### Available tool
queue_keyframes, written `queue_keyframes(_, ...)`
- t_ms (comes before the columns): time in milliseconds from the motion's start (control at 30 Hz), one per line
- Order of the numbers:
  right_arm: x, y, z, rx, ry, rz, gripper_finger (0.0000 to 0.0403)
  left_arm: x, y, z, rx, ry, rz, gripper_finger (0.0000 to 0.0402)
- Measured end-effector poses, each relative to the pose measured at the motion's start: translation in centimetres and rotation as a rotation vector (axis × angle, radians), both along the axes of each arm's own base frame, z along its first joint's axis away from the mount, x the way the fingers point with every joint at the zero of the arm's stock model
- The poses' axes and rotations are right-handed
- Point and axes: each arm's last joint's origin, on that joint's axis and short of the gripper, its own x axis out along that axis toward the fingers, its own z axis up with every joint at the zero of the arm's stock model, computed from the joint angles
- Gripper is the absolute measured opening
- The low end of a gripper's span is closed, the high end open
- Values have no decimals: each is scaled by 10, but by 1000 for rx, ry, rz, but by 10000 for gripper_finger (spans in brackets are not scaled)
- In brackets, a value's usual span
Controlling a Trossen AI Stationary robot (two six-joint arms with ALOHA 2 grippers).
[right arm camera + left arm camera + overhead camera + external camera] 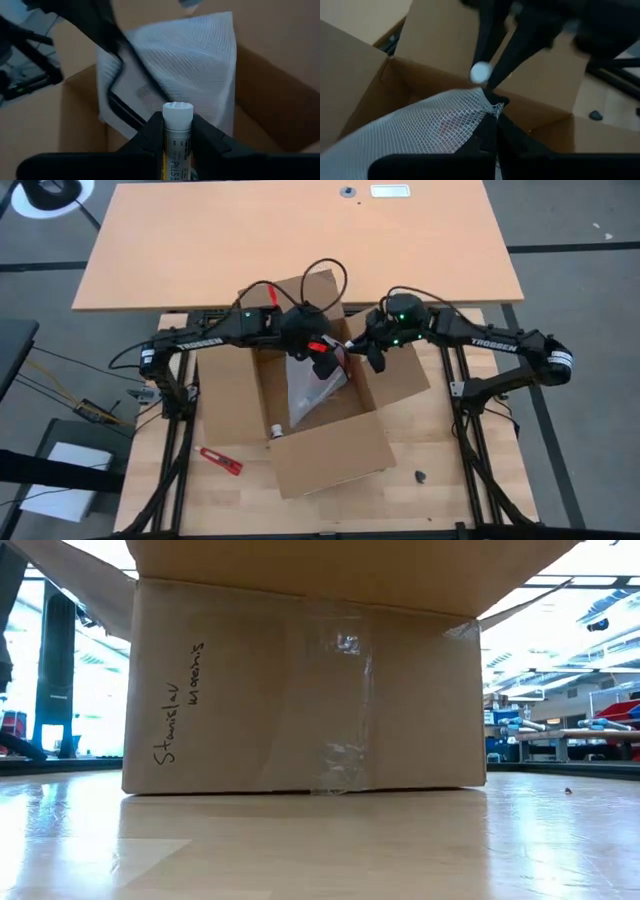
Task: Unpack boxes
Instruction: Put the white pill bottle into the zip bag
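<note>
The brown cardboard box (330, 450) stands open on the table, its flaps spread out; the low view shows its taped near wall (300, 690). My left gripper (325, 363) hangs over the box's far part, shut on a white mesh-patterned plastic bag (312, 392). My right gripper (372, 358) is just to its right, over the box's right wall, shut on a tube with a white cap (177, 111). The left wrist view also shows that cap (481, 72), beyond the bag. My left gripper pinches the bag's top corner (490, 102) between its two fingers, slanting down from the table's left side. The bag hangs below the fingers into the box. Whether the bag's lower end rests on the box floor is hidden. My right gripper pinches the tube's body (176, 145) between its two fingers, just behind the white cap. The tube lies along the fingers, and its capped end sticks out past the fingertips. It is lifted clear, above the box.
A small white cylinder (273, 432) lies in the box at its near left corner. A red tool (220, 462) lies on the table left of the box, and a small dark object (420, 476) to its right. A second tabletop (300, 240) adjoins the far side.
</note>
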Motion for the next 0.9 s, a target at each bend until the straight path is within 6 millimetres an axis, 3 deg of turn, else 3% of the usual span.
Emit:
queue_keyframes(367,11,16,-24,-32,-106,-26,68,-9,-1,13,2,-54,-5,5)
queue_keyframes(633,17,33,-22,-33,-150,3,68,-9,-1,14,2,-57,-5,5)
queue_keyframes(900,28,42,-43,-13,-29,-18,68,-2,0,0,11,-19,-15,5)
